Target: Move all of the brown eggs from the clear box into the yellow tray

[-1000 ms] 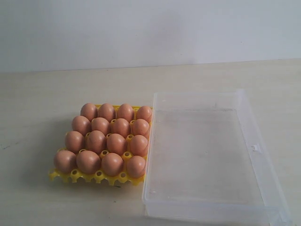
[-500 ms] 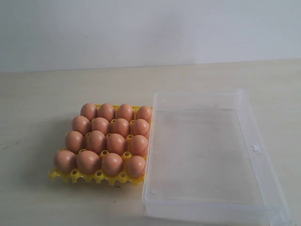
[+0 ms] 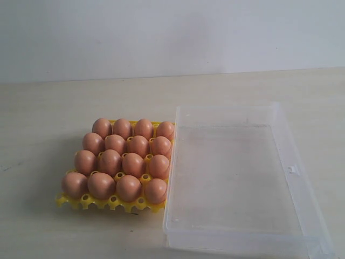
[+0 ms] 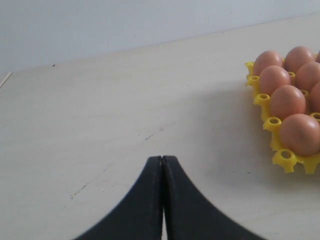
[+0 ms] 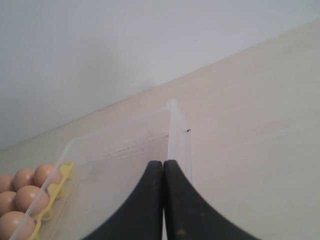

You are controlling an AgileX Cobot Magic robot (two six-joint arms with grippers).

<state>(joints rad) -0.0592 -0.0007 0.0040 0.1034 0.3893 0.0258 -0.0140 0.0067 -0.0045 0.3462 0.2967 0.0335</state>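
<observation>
Brown eggs [image 3: 133, 164] sit unmoved in the yellow tray [image 3: 86, 201], left fingers [image 4: 142, 202] and right fingers [image 5: 145, 202] pressed together.

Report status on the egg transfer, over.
Left gripper and right gripper shut, empty. Brown eggs all in yellow tray; clear box empty. Nothing in the way.

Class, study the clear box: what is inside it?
Nothing shows inside the clear box but its bare transparent floor. Sixteen brown eggs fill the yellow tray beside it. Its near corner lies out of frame.
</observation>
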